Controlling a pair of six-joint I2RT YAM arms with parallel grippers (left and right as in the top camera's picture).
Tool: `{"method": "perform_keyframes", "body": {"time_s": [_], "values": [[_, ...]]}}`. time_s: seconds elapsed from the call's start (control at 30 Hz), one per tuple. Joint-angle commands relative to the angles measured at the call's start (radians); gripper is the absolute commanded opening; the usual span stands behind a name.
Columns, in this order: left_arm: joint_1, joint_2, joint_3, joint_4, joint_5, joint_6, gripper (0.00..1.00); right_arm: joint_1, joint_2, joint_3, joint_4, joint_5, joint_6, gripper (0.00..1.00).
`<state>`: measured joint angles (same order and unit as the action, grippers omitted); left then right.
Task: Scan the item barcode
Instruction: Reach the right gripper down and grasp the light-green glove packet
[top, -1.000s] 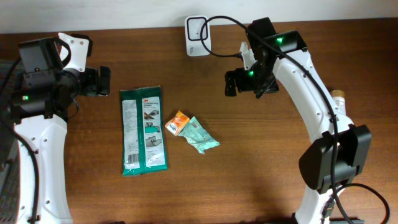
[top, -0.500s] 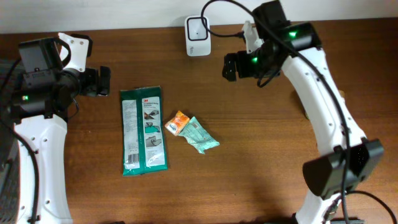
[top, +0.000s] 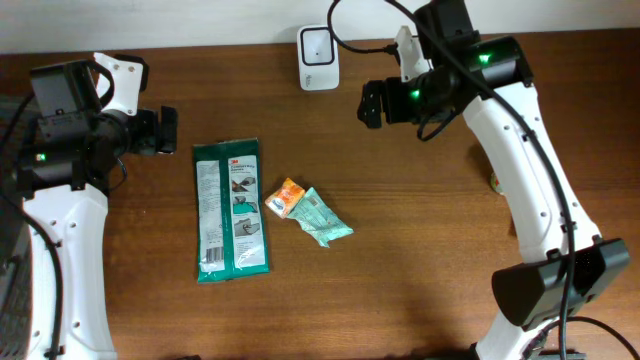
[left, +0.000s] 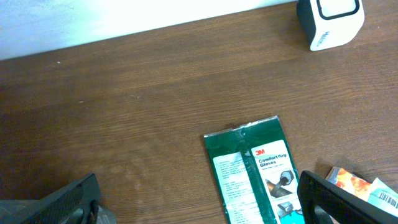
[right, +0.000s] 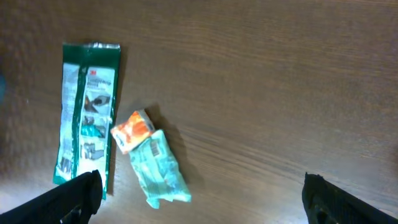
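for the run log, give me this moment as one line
left hand open, empty | right hand open, empty, near scanner | green packet, orange packet, teal packet on table | scan not yet done

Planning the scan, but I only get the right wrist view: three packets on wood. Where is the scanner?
Observer: The white scanner stands at the back edge of the table, beyond the green pack and to its right.
Operator: How close are my fingers to it?
Observer: The right fingers hover open just right of the scanner, not touching it.
Operator: And the other arm?
Observer: The left fingers are open and empty, left of the green pack's top end.
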<state>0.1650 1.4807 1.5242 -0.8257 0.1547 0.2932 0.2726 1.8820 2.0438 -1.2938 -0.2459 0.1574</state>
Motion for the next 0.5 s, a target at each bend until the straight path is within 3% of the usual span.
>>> {"method": "perform_keyframes", "body": {"time_s": [0.0, 0.23, 0.37, 0.47], "values": [[0.004, -0.009, 0.015, 0.002, 0.014, 0.012, 0.99, 0.068, -0.009, -0.043, -0.045, -0.012, -0.105, 0.98], [0.003, -0.009, 0.015, 0.002, 0.014, 0.012, 0.99, 0.113, -0.005, -0.192, -0.027, -0.037, -0.122, 0.99], [0.004, -0.009, 0.015, 0.002, 0.014, 0.012, 0.99, 0.17, -0.005, -0.415, 0.131, -0.148, 0.002, 0.79], [0.004, -0.009, 0.015, 0.002, 0.014, 0.012, 0.99, 0.27, -0.005, -0.562, 0.307, -0.147, 0.128, 0.49]]}}
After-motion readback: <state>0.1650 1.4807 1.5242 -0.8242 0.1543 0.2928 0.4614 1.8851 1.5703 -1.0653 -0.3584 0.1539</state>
